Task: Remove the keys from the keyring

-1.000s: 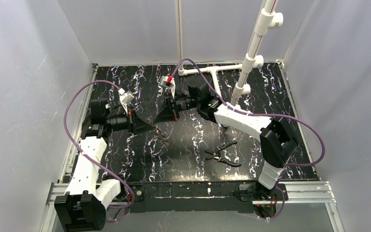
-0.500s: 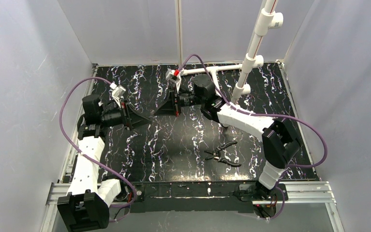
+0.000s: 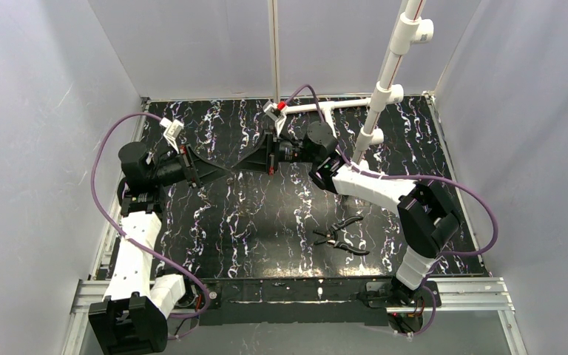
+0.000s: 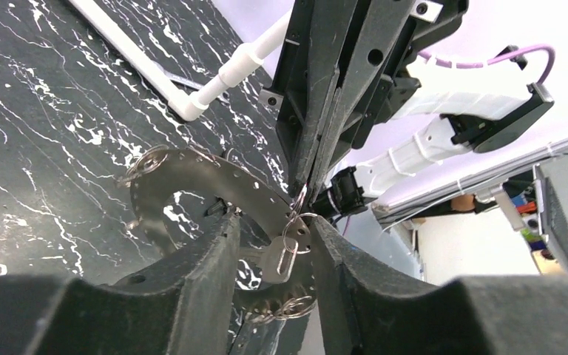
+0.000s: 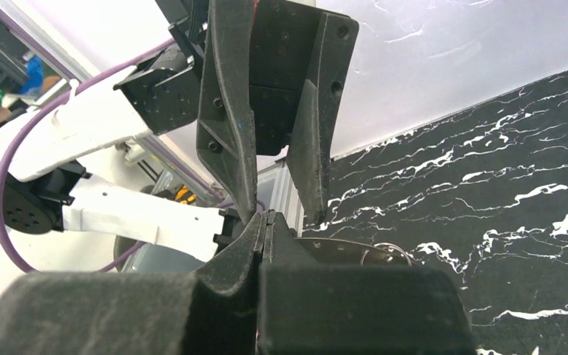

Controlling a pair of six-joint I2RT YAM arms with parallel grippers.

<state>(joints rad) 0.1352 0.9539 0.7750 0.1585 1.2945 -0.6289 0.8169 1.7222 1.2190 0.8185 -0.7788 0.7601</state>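
From the top view, the left gripper (image 3: 224,173) and right gripper (image 3: 241,168) meet tip to tip above the far left-centre of the black marbled table (image 3: 266,214). The keyring cannot be made out there, because it is lost among the dark fingers. That view shows the black-handled pliers (image 3: 340,235), which lie flat on the table well to the right of the grippers and nearer the arm bases. It also shows the white pipe frame (image 3: 384,81) at the back.

The left wrist view fills in what the top one hides. The keyring (image 4: 214,174), a wide perforated metal band, hangs in the air with one stretch lying in the gap between the left gripper's fingers (image 4: 192,274). These fingers stand moderately apart, and whether either pad touches the metal cannot be told. The right gripper (image 4: 309,181) comes in from above with its fingers pressed together. It pinches the keyring at its rim, though I cannot tell whether it grips the band or a small wire ring.

The right wrist view confirms both states from the other side. Its own fingers are squeezed together with no gap, the left gripper (image 5: 279,211) opposite them is parted, and a sliver of the band (image 5: 340,248) shows just past the tips.

Counted, there are two arms, two grippers, one keyring and one pair of pliers. One key (image 4: 281,255) is clearly visible, hanging in the left gripper's gap. Small wire rings sit at three spots along the band.
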